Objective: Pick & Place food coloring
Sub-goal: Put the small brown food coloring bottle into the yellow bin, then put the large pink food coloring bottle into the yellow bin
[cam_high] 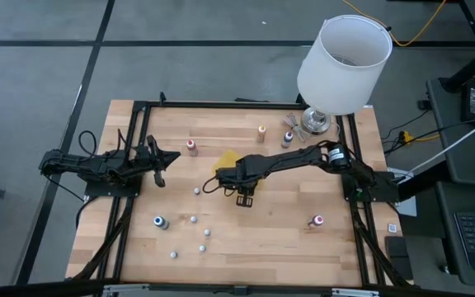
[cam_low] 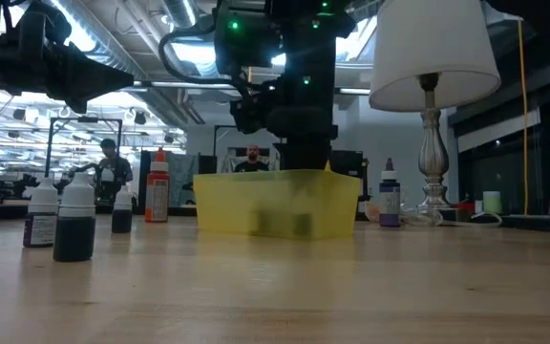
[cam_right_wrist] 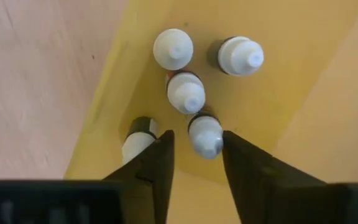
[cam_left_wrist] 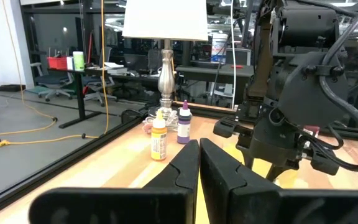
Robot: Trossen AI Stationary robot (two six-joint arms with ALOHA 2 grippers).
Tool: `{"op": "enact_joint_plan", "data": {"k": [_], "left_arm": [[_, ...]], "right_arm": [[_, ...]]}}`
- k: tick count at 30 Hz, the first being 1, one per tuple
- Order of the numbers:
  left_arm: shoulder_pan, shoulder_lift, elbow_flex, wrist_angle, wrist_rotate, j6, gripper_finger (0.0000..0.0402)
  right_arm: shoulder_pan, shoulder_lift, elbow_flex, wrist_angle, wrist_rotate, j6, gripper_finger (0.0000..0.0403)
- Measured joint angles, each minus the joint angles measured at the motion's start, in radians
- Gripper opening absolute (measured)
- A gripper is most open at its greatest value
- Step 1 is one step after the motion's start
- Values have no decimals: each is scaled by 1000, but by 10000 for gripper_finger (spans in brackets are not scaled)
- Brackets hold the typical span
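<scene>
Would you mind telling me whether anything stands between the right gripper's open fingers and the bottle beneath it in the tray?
Nothing visible does: the right gripper is open above one white-capped bottle in the yellow tray; other bottles stand close beside it.

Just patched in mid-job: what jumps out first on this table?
The right gripper hangs over the yellow tray at mid-table, fingers open around one of five white-capped dropper bottles standing inside. A big white lamp dominates the far right corner. More small bottles dot the near left; the left gripper waits shut at the left.
</scene>
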Motion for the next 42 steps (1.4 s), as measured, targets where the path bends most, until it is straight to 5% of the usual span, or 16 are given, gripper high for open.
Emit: {"op": "enact_joint_plan", "data": {"k": [25, 33, 42], "left_arm": [[0, 0, 0, 0, 0, 0, 8], [0, 0, 0, 0, 0, 0, 12], [0, 0, 0, 0, 0, 0, 8]], "right_arm": [[-8, -231, 3, -70, 10, 63, 226], [52, -346, 4, -196, 8, 261, 286], [192, -448, 3, -417, 43, 508, 292]]}}
